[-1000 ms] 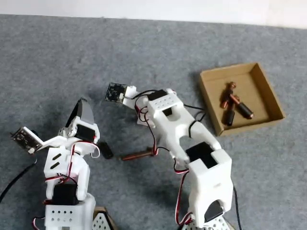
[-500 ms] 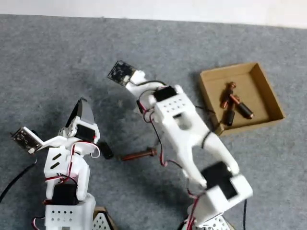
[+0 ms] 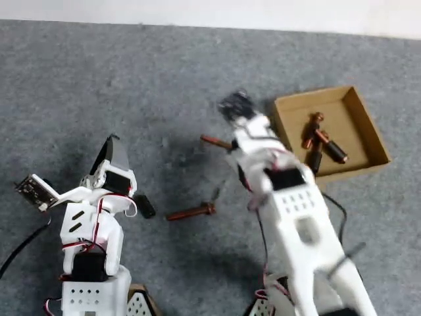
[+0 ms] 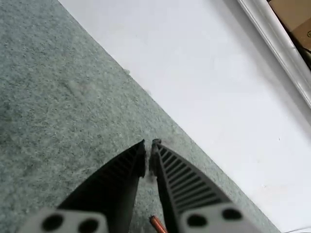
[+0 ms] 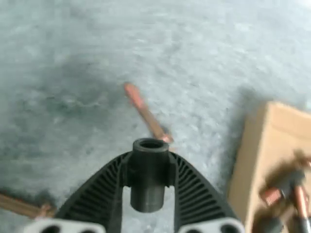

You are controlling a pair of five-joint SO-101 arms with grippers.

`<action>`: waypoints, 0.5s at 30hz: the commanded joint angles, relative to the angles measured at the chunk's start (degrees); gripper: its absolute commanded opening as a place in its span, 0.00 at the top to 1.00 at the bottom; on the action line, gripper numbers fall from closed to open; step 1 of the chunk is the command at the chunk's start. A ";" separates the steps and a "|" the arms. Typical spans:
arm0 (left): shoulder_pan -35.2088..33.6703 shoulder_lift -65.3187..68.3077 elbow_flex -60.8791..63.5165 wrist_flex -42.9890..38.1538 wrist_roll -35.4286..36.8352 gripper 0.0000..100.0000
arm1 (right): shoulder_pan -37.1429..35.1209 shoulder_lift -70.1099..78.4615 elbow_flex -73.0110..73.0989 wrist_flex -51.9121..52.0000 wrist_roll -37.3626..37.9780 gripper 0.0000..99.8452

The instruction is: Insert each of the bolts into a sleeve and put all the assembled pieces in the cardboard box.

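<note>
Sleeve [image 5: 147, 194] clamped in the right gripper [image 5: 148, 162].
A bolt [image 5: 145, 112] lies on the carpet [image 5: 73, 48] just ahead of it, near the cardboard box [image 5: 252, 155]; the left gripper [image 4: 148, 148] is closed on nothing.

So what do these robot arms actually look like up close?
The left arm and right arm are white plastic shells with black motor blocks and thin red and black cables. The left gripper and right gripper have black, ribbed, wedge-shaped fingers.

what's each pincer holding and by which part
The right pincer grips a black sleeve by its sides, with the open end clear. The left pincer is shut, with nothing visibly held.
</note>
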 commanded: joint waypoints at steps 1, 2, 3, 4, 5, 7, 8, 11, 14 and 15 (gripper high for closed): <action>0.66 -0.84 1.10 -0.97 0.26 0.95 | 3.12 -13.49 10.86 -5.49 -1.67 1.00; 0.66 -0.84 1.10 -0.97 0.26 0.95 | 3.65 -16.66 14.11 -6.11 -1.67 1.00; 0.66 -0.84 1.10 -0.97 0.26 0.95 | 4.09 -19.82 17.27 -6.29 -1.67 1.00; 0.66 -0.84 1.10 -0.97 0.26 0.95 | 4.53 -22.90 20.26 -6.37 -1.67 1.00; 0.66 -0.84 1.10 -0.97 0.26 0.95 | 4.70 -25.98 22.99 -6.29 -1.67 1.00; 0.66 -0.84 1.10 -0.97 0.26 0.95 | 5.58 -32.22 27.91 -6.20 -1.67 1.00; 0.66 -0.84 1.10 -0.97 0.26 0.95 | 6.11 -35.30 30.20 -6.20 -1.67 1.00; 0.66 -0.84 1.10 -1.14 0.35 0.95 | 7.96 -44.44 36.35 -6.11 -2.99 1.00; 2.51 -0.84 1.10 -0.97 0.35 0.95 | 9.01 -53.32 40.84 -6.20 -3.16 1.00; 3.65 -0.84 1.10 -0.97 0.35 0.95 | 9.10 -56.13 42.42 -6.20 -3.16 1.00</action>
